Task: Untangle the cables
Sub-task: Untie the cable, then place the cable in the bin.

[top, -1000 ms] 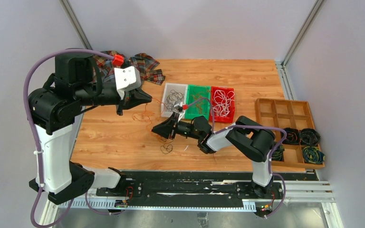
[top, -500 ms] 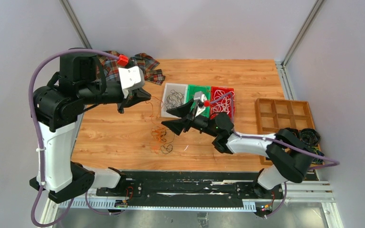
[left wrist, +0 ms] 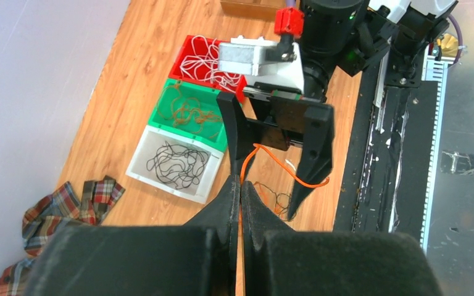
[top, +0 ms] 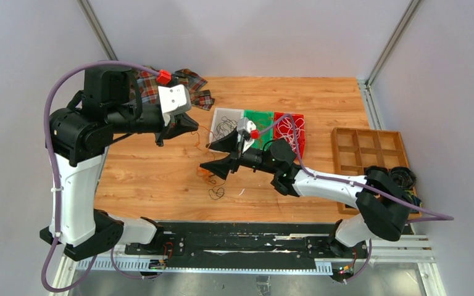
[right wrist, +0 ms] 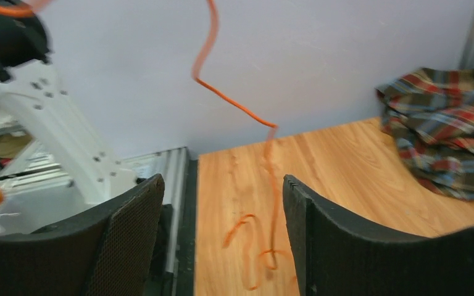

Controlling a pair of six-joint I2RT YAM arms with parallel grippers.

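White plastic tray (left wrist: 163,188) filled with thin black cables (left wrist: 176,165), green plastic tray (left wrist: 188,139) with orange-brown cables (left wrist: 191,114), red plastic tray (left wrist: 177,65) with white cables (left wrist: 203,61), thin orange cable (right wrist: 241,110) clamped by left gripper (left wrist: 241,188), right gripper (right wrist: 223,180) spread wide.

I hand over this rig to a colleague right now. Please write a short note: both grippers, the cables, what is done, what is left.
Left gripper: shut on the orange cable, which is lifted off the table.
Right gripper: open; the cable hangs between its fingers, not gripped.
Done: black cables lie in the white bin, orange-brown cables in the green bin, white cables in the red bin.
Left: a small tangle of orange and black on the table. Probably pull the orange cable free, then bin both.
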